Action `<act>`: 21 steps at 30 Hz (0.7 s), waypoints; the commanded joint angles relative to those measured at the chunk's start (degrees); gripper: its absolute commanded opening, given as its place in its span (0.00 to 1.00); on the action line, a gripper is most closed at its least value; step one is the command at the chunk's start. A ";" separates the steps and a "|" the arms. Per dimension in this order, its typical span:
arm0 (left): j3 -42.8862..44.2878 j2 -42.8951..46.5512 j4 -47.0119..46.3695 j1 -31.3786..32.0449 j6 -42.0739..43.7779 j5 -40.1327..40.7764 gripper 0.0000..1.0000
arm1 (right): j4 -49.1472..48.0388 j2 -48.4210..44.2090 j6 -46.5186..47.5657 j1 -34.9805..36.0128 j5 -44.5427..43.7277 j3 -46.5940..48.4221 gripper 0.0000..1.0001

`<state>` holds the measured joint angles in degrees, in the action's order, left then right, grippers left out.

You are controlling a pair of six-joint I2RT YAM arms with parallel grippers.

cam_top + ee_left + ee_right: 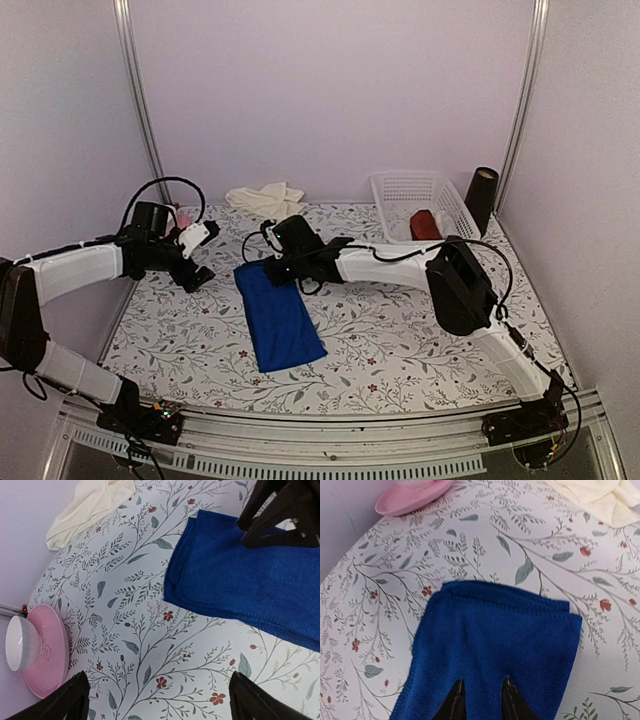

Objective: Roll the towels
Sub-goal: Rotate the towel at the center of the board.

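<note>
Neither towel is rolled yet; the blue towel (pixel 280 315) lies folded flat on the table (pixel 420 340), the cream towel (pixel 265 197) crumpled at 12 o'clock; the right tool (pixel 481 700), narrowly parted, nothing visibly gripped, is poised over the blue towel's far end; the left tool (pixel 155 695), spread wide and empty, is placed at its 9 o'clock.

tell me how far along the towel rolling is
Done: the blue towel lies folded into a flat strip, no roll started. In hand: the right gripper is at its far end; the left gripper is open and empty. Left: rolling it, then the cream towel crumpled at the back.
</note>
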<state>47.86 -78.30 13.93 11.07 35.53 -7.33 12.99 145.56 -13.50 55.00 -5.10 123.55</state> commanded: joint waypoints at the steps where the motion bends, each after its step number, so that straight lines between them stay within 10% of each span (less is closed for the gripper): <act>1: -3.38 5.28 -2.86 -0.47 0.40 -4.59 0.97 | -0.79 4.32 -3.80 -1.34 0.55 1.30 0.23; 12: -11.31 14.31 -1.12 2.92 12.60 -17.82 0.97 | 0.37 2.68 -16.43 -6.75 0.96 -7.17 0.23; 21: -18.01 11.77 -9.56 17.02 23.62 -12.45 0.97 | -1.68 -1.97 -16.10 -9.78 4.88 -10.76 0.25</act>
<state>31.03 -63.07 9.93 23.29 52.97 -21.78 8.75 146.02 -29.85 46.48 -2.09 114.56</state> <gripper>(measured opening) 0.973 0.233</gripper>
